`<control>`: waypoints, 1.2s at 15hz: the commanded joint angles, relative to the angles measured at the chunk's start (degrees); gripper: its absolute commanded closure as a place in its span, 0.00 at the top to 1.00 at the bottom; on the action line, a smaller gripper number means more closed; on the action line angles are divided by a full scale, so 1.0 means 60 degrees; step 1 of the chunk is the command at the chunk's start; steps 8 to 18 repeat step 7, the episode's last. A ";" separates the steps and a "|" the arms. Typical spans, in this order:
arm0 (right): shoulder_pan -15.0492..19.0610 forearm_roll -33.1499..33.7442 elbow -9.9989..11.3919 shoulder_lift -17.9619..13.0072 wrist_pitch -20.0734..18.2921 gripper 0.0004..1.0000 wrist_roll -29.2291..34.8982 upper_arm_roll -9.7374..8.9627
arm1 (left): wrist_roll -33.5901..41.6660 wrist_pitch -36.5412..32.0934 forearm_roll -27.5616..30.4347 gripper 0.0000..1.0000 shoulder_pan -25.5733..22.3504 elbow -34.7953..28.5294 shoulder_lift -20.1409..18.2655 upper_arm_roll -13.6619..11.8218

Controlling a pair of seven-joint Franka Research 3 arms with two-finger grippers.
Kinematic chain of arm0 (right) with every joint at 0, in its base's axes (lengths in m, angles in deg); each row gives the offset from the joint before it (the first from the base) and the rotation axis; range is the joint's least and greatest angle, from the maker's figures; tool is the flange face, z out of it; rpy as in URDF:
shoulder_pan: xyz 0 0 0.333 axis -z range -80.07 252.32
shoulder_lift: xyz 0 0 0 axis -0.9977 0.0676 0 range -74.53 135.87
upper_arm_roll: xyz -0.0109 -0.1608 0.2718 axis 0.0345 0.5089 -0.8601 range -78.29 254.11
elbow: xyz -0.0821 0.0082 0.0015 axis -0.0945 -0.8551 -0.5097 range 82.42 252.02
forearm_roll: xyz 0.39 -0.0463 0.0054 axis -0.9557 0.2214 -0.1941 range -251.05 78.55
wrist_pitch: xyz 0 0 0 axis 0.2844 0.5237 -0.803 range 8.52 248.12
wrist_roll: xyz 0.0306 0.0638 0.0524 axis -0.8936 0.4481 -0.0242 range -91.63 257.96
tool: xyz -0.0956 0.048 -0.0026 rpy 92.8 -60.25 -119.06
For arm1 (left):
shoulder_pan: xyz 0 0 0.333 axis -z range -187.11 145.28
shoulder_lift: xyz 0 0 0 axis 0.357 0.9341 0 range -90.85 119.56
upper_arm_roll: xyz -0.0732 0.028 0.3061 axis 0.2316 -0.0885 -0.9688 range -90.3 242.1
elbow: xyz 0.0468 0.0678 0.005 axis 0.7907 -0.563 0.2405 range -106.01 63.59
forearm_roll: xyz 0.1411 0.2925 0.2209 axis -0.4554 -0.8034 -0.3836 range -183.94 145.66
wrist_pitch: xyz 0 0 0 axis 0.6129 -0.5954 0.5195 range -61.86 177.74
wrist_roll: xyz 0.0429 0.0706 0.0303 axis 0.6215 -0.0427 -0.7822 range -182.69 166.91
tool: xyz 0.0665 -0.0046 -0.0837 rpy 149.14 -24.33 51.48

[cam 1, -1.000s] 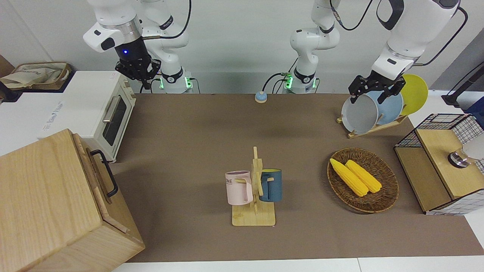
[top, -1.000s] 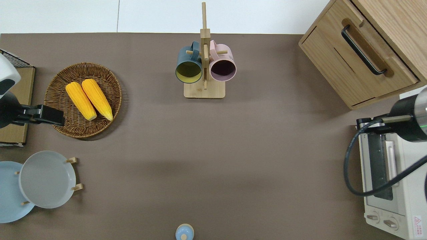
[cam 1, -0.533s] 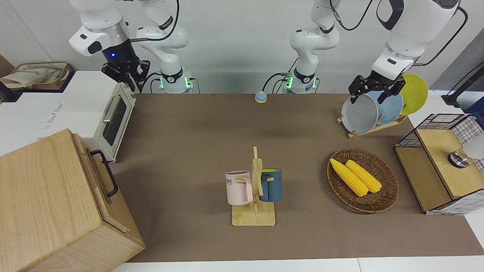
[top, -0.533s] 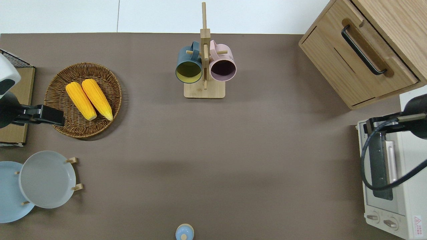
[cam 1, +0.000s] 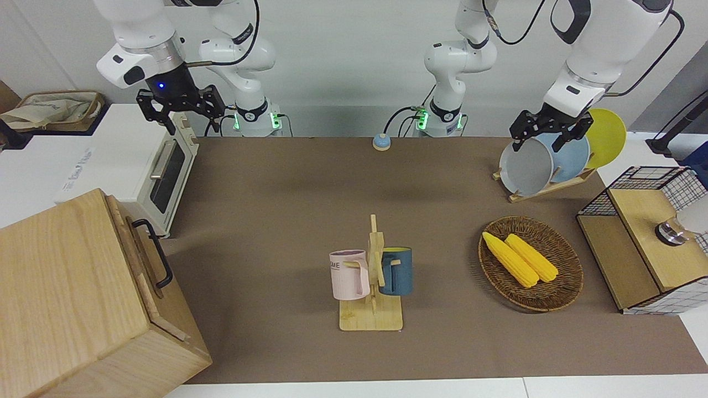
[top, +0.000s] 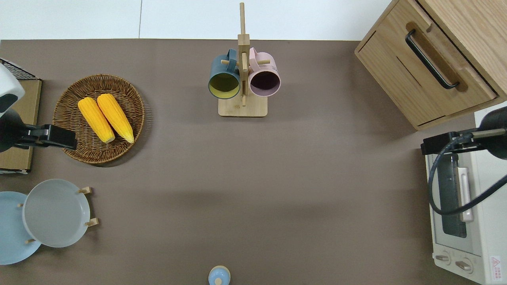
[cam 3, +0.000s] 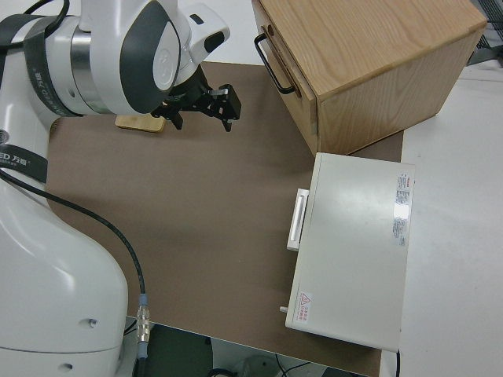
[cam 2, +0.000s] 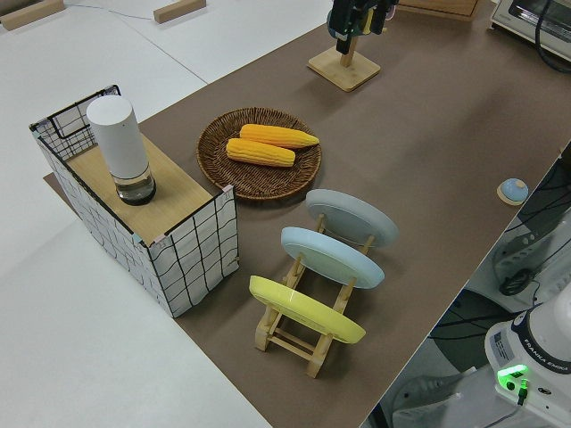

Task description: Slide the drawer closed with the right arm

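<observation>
We log right gripper (cam 1: 180, 113) raised, fingers spread, nothing held, over toaster oven (top: 467, 221) front edge. Drawer (top: 425, 73) sits flush in cabinet (cam 1: 66, 298), well apart from gripper. Left arm parked.

A robotics laboratory staged as a kitchen: white robot arms (cam 1: 603, 44) with green-lit bases stand along a brown-covered table (cam 1: 287, 188) set with a toaster oven (cam 1: 138, 160), plate rack (cam 1: 545, 190), mug tree (cam 1: 373, 287) and corn basket (cam 1: 558, 293).
</observation>
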 commanded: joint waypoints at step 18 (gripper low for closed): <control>-0.0023 0.0563 -0.0679 0.0615 0.0004 0.99 0.0065 -0.0153 | -0.0100 -0.0171 -0.0170 0.99 0.0065 0.0082 -0.0042 -0.0003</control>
